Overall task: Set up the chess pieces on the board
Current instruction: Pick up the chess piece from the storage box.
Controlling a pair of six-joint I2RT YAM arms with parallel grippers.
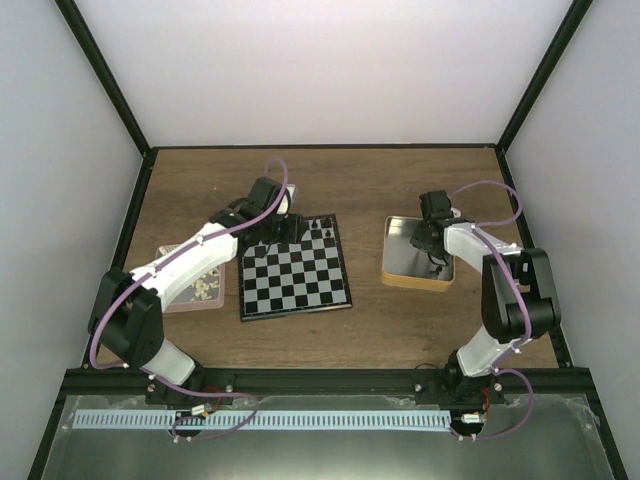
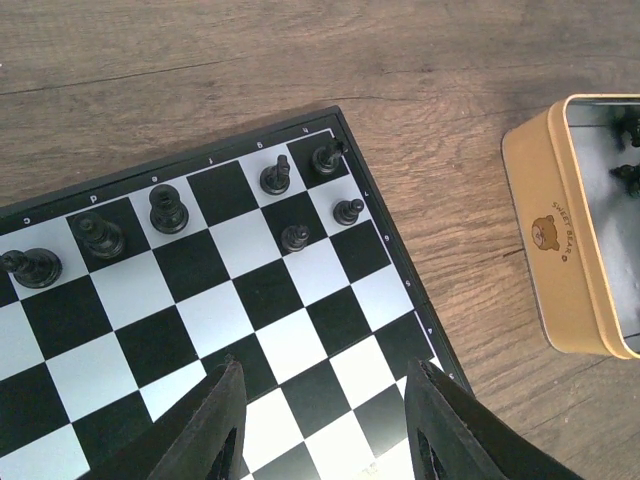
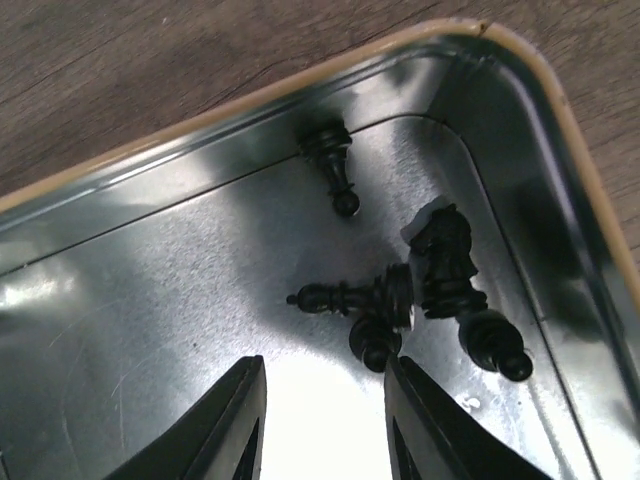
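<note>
A few pieces (image 2: 168, 208) stand along one board (image 2: 250, 330) edge; more lie in the tin (image 2: 540, 250). The left gripper (image 2: 325, 420) and right gripper (image 3: 325, 420) are open and empty.

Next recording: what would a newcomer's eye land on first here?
The black and silver checked chessboard sits mid-table, a few black chess pieces standing along its far edge below the open left gripper. To its right, a tan-walled metal tin holds more black pieces lying tumbled, the open right gripper poised over them.
</note>
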